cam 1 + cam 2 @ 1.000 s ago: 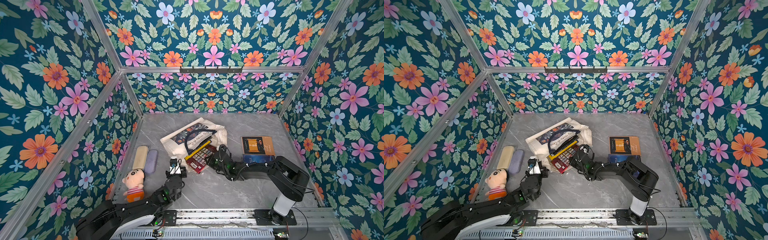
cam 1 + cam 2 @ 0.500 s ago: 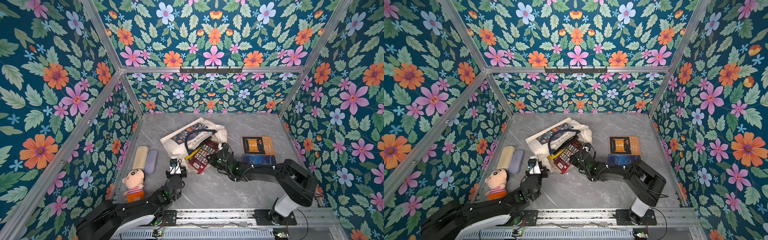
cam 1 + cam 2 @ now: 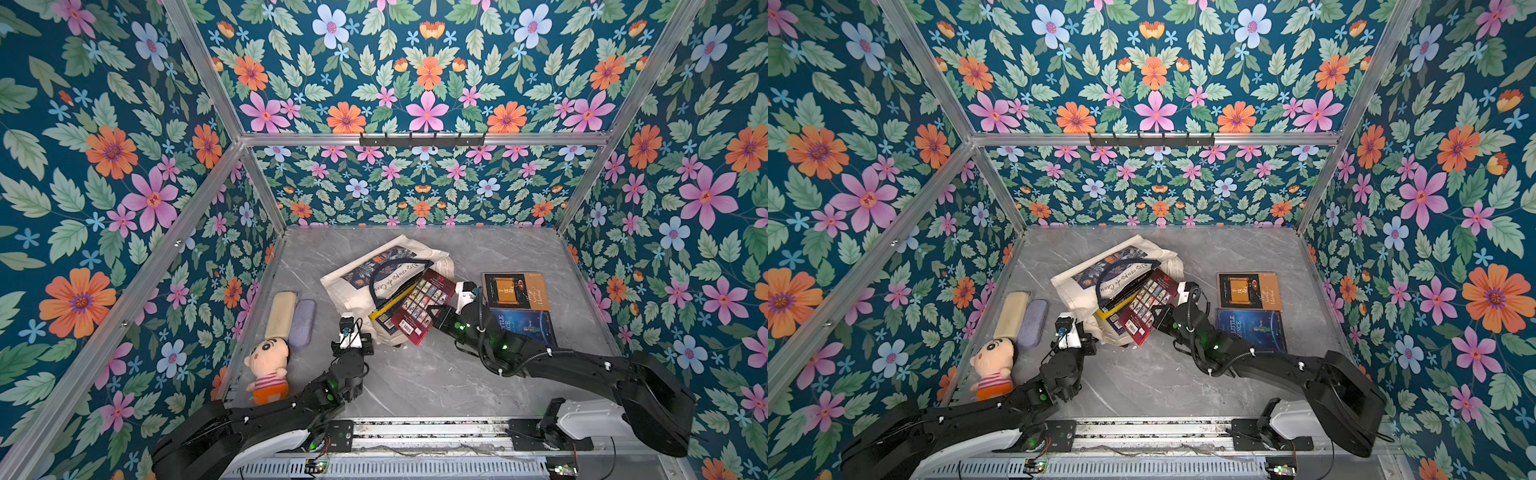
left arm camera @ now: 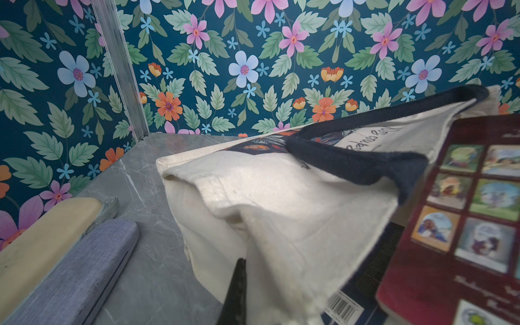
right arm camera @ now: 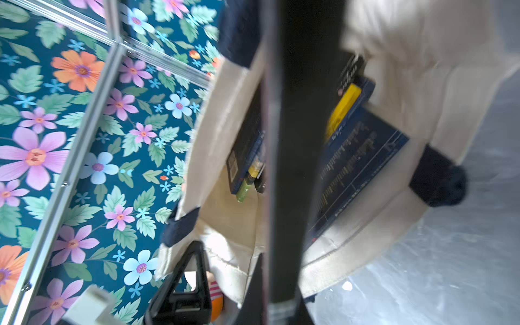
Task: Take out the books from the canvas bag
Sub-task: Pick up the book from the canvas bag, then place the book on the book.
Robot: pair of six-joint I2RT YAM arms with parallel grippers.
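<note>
The cream canvas bag (image 3: 361,274) (image 3: 1088,270) with navy handles lies mid-table, its mouth facing the front. My right gripper (image 3: 436,313) (image 3: 1160,316) (image 5: 281,295) is shut on a dark red book (image 3: 419,305) (image 3: 1148,305) (image 4: 464,225) that sticks out of the bag's mouth at a tilt. In the right wrist view this book is edge-on, and a blue book (image 5: 360,157) and a dark book (image 5: 247,146) lie inside the bag. My left gripper (image 3: 365,338) (image 3: 1088,334) (image 4: 253,304) is shut on the bag's (image 4: 281,197) front edge.
A brown-covered book (image 3: 515,291) and a blue book (image 3: 523,326) lie flat to the right of the bag, partly under my right arm. By the left wall are a beige case (image 3: 281,309), a grey-purple case (image 3: 302,322) and a plush doll (image 3: 268,370).
My right gripper has shut on the red book and drawn it up and slightly to the right, out of the bag's mouth. The left arm has held still.
</note>
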